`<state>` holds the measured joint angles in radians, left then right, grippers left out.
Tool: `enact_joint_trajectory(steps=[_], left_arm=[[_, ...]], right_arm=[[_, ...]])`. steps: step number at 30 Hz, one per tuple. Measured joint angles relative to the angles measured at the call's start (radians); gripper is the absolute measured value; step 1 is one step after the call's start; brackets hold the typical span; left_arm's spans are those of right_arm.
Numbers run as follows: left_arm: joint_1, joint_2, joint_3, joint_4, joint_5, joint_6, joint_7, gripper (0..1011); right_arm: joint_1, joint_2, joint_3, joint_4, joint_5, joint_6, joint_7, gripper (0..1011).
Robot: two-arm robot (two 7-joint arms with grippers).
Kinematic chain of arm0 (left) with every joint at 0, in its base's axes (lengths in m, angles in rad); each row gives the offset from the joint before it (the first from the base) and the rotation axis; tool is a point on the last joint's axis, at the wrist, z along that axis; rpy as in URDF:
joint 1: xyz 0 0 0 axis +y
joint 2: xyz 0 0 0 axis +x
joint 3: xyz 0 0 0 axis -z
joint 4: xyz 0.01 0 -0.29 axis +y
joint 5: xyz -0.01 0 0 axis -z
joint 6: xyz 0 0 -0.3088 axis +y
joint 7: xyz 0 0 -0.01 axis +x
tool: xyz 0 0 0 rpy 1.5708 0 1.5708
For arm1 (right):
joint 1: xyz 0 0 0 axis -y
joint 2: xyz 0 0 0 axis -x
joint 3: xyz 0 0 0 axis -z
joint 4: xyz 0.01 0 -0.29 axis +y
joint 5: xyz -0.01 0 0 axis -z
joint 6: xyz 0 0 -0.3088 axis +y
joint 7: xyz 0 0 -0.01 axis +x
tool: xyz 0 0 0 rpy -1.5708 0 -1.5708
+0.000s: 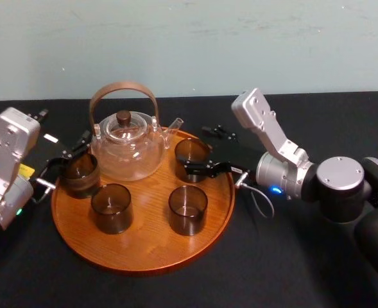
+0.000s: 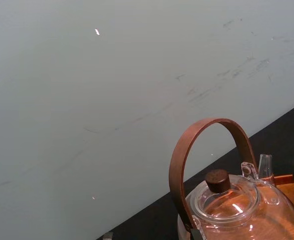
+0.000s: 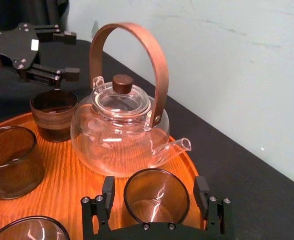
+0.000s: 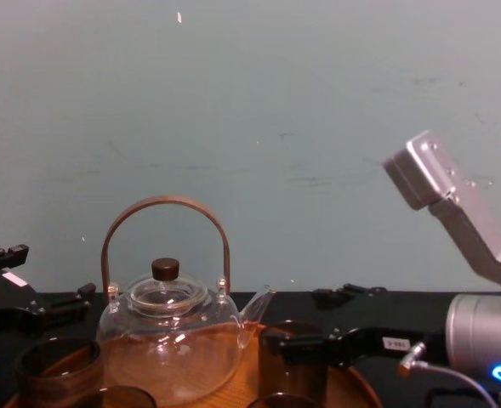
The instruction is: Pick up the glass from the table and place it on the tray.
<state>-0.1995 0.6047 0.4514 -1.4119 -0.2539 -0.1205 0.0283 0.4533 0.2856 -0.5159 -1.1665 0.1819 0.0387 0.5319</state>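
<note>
the right pincer [image 3: 155, 186] straddled the glass [image 3: 156, 206] at the tray's [image 1: 144, 253] 2 o'clock, jaws open, unclamped. left pincer [image 3: 73, 55] open at 10 o'clock.

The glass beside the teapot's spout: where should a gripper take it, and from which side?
Take the glass by its straight side wall, fingers across its width, coming in low from the robot's right. The teapot crowds its back left, and a second glass stands nearer the robot. The right gripper straddles it that way, jaws open.
</note>
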Motion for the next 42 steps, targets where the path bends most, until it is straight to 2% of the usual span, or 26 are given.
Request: enact_joint_trajectory(steps=[10, 16, 19, 26, 30, 36, 42], left_arm=[[0.0, 0.0, 0.0, 0.0, 0.0, 0.0, 0.0, 1001], [0.0, 0.0, 0.0, 0.0, 0.0, 0.0, 0.0, 1001], [0.0, 0.0, 0.0, 0.0, 0.0, 0.0, 0.0, 1001], [0.0, 0.0, 0.0, 0.0, 0.0, 0.0, 0.0, 1001], [0.0, 0.0, 0.0, 0.0, 0.0, 0.0, 0.0, 1001], [0.0, 0.0, 0.0, 0.0, 0.0, 0.0, 0.0, 1001], [0.0, 0.0, 0.0, 0.0, 0.0, 0.0, 0.0, 1001]], right_arm=[[-0.038, 0.044, 0.035, -0.069, 0.039, -0.001, -0.003, 1002], [-0.094, 0.09, 0.079, -0.128, 0.078, -0.015, -0.021, 1002], [-0.116, 0.107, 0.094, -0.145, 0.082, -0.026, -0.034, 1002], [-0.192, 0.149, 0.162, -0.183, 0.099, -0.063, -0.083, 1002], [-0.225, 0.162, 0.194, -0.192, 0.108, -0.081, -0.098, 1002], [-0.25, 0.161, 0.232, -0.177, 0.12, -0.09, -0.117, 1002], [-0.254, 0.154, 0.243, -0.163, 0.12, -0.089, -0.127, 1002]])
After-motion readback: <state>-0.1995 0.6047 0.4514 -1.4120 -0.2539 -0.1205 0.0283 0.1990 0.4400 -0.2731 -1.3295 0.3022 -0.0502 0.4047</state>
